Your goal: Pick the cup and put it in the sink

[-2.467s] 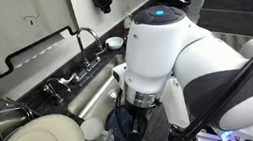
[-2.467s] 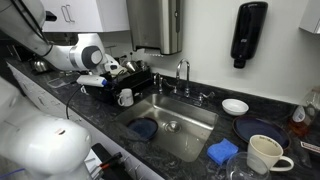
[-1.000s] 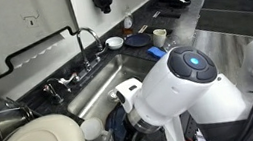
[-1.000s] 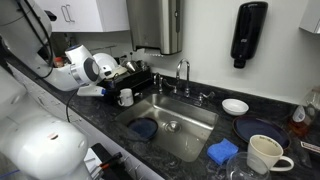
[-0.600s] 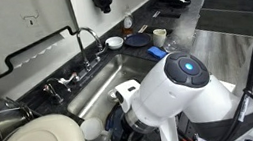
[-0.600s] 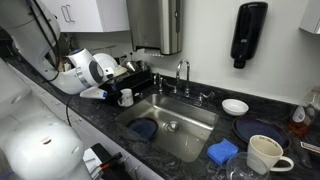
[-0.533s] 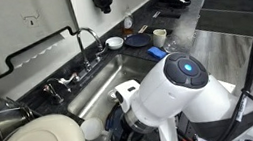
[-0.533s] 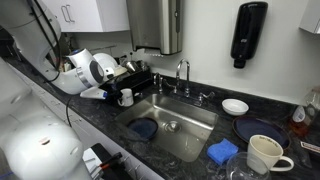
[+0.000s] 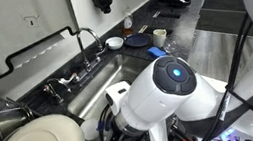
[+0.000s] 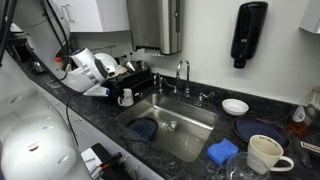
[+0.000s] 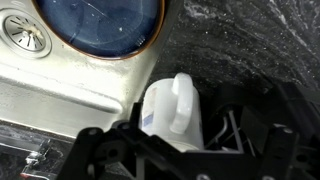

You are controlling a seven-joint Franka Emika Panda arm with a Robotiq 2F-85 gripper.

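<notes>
So the cup (image 10: 125, 97) is sitting upright on the dark stone tabletop (image 10: 95, 112), just beside the sink (image 10: 198, 118) at the end away from the white bowl (image 10: 236, 106), not in the basin. In the wrist view the same cup (image 11: 172, 108) shows its handle on top and stands right next to the steel rim of the sink (image 11: 60, 78). The tool (image 11: 178, 130) is spread wide with the cup between its dark fingers (image 11: 112, 148). Honestly I can't tell if either one is touching it, since the tool's own body hides the lower part of the cup. Inside the sink there's a blue plate (image 11: 98, 25) lying flat near the drain (image 11: 25, 35), and the plate's edge comes close to the rim by the cup. In an exterior view the white arm (image 10: 88, 68) reaches down toward the cup from the side away from the sink. The faucet (image 10: 183, 75) stands at the sink's back rim. A blue sponge (image 10: 223, 151) sits on the tabletop at the sink's other end, near a big mug (image 10: 262, 153).
</notes>
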